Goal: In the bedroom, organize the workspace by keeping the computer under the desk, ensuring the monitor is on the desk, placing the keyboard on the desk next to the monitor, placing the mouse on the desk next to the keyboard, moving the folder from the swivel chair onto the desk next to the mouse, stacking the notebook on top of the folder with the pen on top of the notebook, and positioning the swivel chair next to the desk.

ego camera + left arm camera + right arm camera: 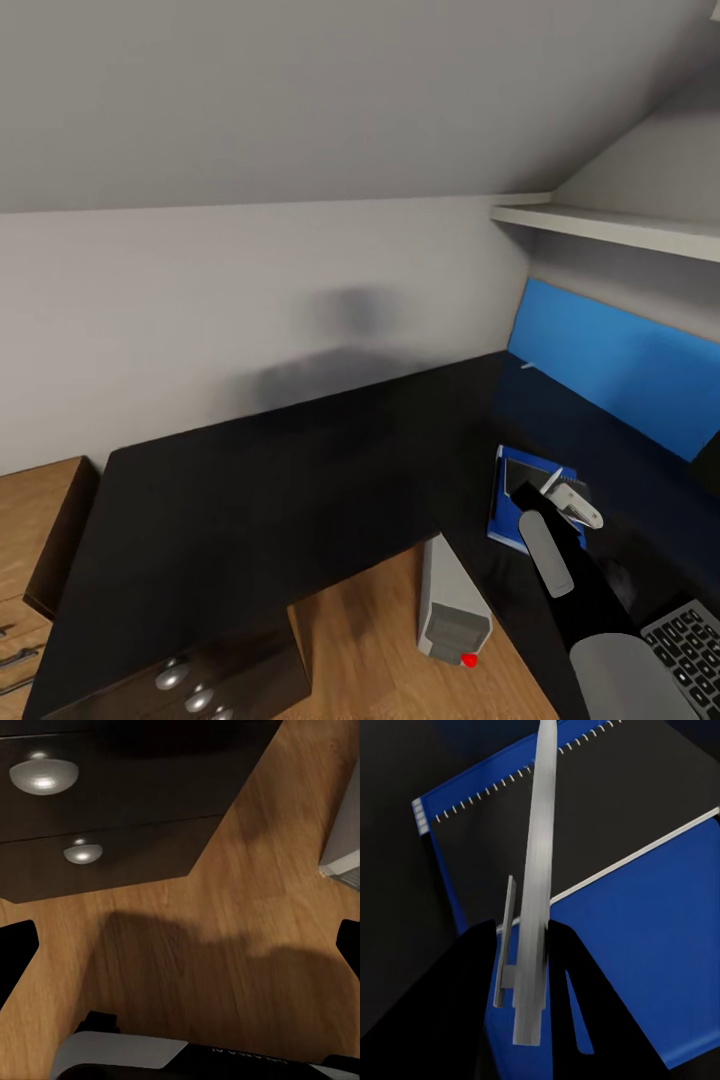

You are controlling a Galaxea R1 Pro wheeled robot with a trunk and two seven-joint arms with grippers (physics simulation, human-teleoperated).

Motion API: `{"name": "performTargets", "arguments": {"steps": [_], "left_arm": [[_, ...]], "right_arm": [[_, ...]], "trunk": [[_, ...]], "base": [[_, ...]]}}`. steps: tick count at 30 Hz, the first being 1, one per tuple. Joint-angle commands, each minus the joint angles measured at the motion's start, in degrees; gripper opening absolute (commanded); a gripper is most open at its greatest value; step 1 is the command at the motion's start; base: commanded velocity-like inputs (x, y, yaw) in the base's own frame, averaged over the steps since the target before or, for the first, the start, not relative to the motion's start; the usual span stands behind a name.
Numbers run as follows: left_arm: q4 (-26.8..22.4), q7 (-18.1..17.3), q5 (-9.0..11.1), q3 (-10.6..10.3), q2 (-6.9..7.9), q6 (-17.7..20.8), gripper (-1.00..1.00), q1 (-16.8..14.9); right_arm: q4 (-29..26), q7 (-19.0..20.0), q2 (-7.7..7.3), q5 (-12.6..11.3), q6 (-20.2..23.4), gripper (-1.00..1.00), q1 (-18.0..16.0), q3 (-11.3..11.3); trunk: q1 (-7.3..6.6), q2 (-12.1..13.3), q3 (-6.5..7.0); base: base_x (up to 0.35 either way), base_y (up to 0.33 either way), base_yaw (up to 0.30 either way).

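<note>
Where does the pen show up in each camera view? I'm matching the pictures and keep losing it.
Head view: the pen is at lower right, at the right tool's tip, over the notebook.
Right wrist view: the pen runs through the middle, clamped between dark fingers.
Left wrist view: not in it.
Shared landmark: the notebook on the blue folder.

Pen: silver, clipped, pinched above notebook (black cover, spiral-bound), which lies on blue folder on desk. Computer stands on floor; keyboard on desk, near edge.
</note>
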Motion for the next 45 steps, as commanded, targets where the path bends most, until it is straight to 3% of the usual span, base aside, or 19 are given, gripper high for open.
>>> {"name": "performTargets", "arguments": {"steps": [1,45], "left_arm": [[-0.06,0.45,0.53,-0.30,0.09,-0.24,1.00,-0.01],[0.02,0.39,0.53,-0.30,0.13,-0.36,1.00,-0.01]], "right_arm": [[-0.11,-0.28,-0.01,-0.15,0.37,-1.00,-0.02,0.00],[-0.09,-0.28,-0.04,-0.15,0.37,-1.00,-0.02,0.00]], "trunk": [[0.01,-0.04,-0.14],[0.01,-0.04,-4.04]], "base": [[0.000,0.000,0.000],[0.000,0.000,0.000]]}}
